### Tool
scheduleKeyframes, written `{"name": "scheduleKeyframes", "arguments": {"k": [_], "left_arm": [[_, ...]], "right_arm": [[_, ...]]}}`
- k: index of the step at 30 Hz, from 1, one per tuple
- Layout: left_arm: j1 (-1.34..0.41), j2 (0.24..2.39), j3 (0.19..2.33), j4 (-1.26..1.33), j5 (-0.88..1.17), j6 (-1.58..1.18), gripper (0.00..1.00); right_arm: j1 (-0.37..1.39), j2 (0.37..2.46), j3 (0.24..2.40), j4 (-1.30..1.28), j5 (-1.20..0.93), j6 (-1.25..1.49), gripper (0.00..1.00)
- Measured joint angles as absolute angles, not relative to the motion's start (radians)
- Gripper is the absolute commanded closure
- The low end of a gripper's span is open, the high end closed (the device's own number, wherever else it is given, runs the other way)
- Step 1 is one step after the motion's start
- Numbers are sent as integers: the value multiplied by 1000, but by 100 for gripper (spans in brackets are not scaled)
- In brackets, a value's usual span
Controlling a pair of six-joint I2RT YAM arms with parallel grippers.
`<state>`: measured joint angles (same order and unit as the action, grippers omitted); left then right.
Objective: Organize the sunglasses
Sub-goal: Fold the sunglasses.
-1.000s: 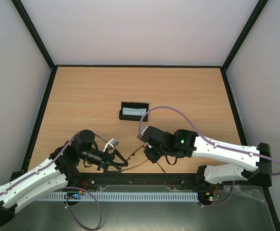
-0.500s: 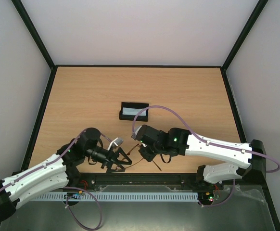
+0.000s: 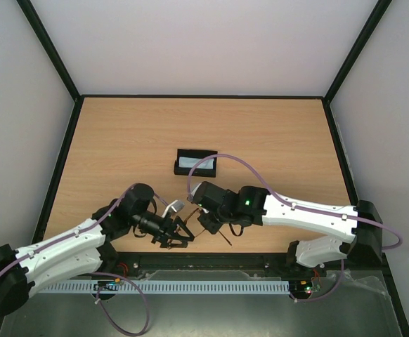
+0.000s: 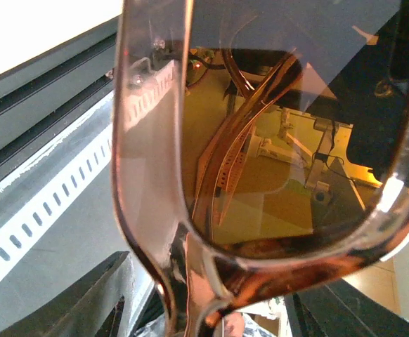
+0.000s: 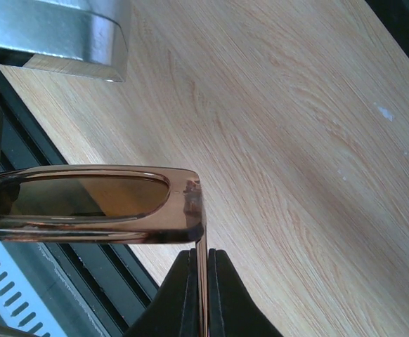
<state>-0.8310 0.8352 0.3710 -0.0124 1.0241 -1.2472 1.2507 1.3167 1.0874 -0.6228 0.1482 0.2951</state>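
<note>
Between the black case [image 3: 177, 163] and the arm bases, the sunglasses [image 4: 254, 161] are held clear of the wooden table [image 3: 120, 140], suspended between the two arms. The right gripper [image 5: 202, 270] is seen pinched shut on one slim temple arm [image 5: 202, 242], just behind the hinge, and that grip is unchanged over the last second. What has changed lies on the other side. The left gripper [image 3: 182, 236] has been brought in from the left, on the side of the case nearest the bases, until the tinted lens fills its wrist view. Its jaws, spread to their widest a moment ago, have been drawn partway together on either side of the front frame. Whether the frame is already touched or clamped by them cannot be told, since only dark finger edges are shown below the lens. The right arm has also been shifted slightly leftward, so the glasses are met halfway. A two-handed hold is judged to be under way, probably so that the temples can be folded or the glasses passed across. The case remains well apart from the glasses, with a light blue cloth [image 3: 195, 164] lying in it, so the stowing step is judged not yet begun.
</note>
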Motion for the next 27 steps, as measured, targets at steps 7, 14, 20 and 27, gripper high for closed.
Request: {"name": "scheduleKeyframes", "arguments": {"k": [7,14,20,27], "left_arm": [[-809,835,371,-14,1030,-1219,35],[-762,820,371,-43,1056,-1192,31],[-727,796,371,-62,1088,-1178,37],[-723,780,371,-81,1101,-1168,53]], "right_arm": [[1227,1316,1088,-615,139,286,99],[1223,1306,1088,-614,136,284,99],[1223,1287,1087,-612,134,284,99],[1221,1283,1087,-607,126,281,99]]}}
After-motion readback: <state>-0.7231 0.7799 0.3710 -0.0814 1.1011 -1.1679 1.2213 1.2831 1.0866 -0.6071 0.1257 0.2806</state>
